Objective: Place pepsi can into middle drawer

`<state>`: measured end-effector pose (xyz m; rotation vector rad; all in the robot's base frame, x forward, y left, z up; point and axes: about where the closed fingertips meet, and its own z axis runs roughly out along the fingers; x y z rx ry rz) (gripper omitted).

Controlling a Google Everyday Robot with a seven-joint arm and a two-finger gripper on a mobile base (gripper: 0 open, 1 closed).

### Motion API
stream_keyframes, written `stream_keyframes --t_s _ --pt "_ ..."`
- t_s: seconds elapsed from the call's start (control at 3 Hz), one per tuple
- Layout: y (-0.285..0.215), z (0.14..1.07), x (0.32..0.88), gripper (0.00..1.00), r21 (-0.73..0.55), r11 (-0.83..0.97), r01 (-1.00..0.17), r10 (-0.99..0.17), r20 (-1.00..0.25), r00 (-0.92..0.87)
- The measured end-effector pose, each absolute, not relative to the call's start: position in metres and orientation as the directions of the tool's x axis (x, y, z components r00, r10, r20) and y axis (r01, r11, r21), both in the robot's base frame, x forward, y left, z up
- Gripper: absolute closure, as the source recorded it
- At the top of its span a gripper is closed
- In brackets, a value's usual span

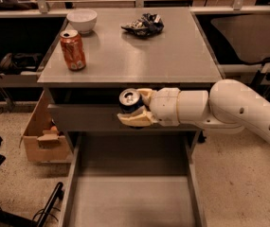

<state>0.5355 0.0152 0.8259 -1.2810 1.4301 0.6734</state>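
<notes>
Camera view shows the gripper (137,108) with its fingers (133,120) clamped on the pepsi can (130,101), in the air above the open middle drawer (130,200) at 6 o'clock. The can looks light, smooth and easy to dent, so its round sides are the best place to hold. The arm (238,108) reaches in flat from 3 o'clock.

Warm dim light sheens the tabletop (172,56); the gripper (132,108) shows pale against shadow beneath its edge.
</notes>
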Motion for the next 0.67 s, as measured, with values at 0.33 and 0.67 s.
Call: stream_keyframes --t_s 0.33,0.67 --pt "0.015 0.826 0.535 1.00 -0.226 0.268 -0.937 -0.345 -0.930 0.126" --pt "0.017 0.801 0.536 1.00 -0.180 0.279 -0.943 -0.313 -0.946 0.088"
